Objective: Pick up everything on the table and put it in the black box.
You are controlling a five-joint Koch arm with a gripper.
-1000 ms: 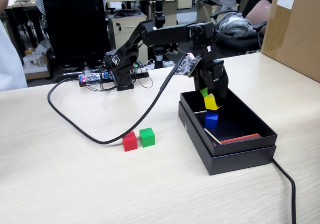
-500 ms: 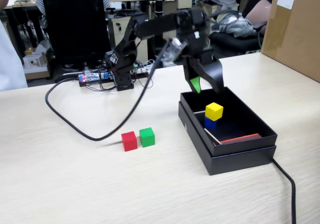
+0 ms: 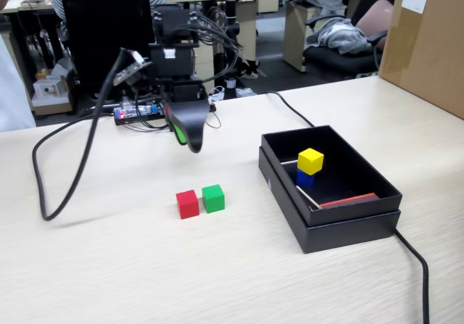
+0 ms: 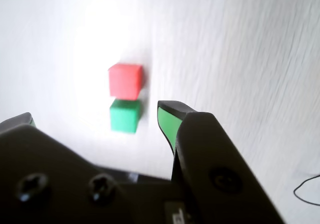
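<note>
While my fingers (image 4: 95,115) hang spread wide and empty above the worktop (image 3: 109,266), the red cube (image 3: 187,204) and the green cube (image 3: 213,198) sit side by side below them, left of the black box (image 3: 330,193). Farther right, the yellow cube (image 3: 310,160) rests on the blue cube (image 3: 304,178) inside that box. Both loose cubes look light, rigid and smooth-faced, so I judge a squeeze across two free opposite faces best.

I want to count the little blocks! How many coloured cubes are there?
4. The red cube and green cube sit side by side on the table; the yellow cube sits on the blue cube inside the black box.
</note>
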